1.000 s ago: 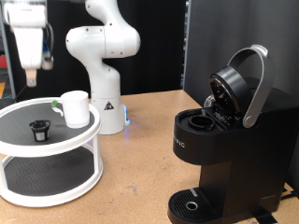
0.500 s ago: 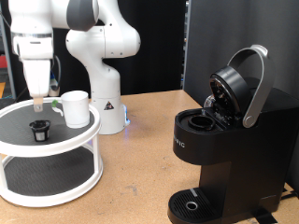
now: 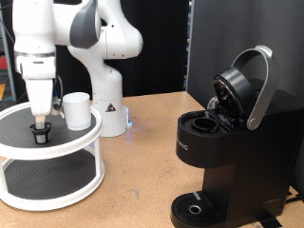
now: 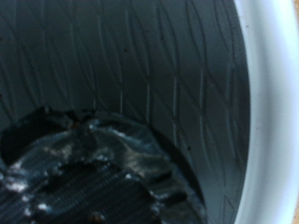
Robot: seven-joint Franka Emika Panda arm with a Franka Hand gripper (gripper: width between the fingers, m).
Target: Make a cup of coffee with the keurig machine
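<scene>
The white mug stands on the top shelf of a round white two-tier stand at the exterior view's left. A small dark coffee pod sits on the same shelf, left of the mug. My gripper hangs straight down with its fingertips right at the pod's top. The black keurig machine stands at the right with its lid raised and its pod chamber exposed. In the wrist view a blurred dark shape, likely the pod, lies close against the shelf's dark mesh beside the white rim; no fingers show there.
The white robot base rises just behind the stand, close to the mug. A wooden tabletop lies between the stand and the machine. The machine's round drip tray sits at its foot near the front edge.
The gripper has come down and slightly right, from above the stand's left edge to the pod on the top shelf. Mug, pod and machine have not moved.
</scene>
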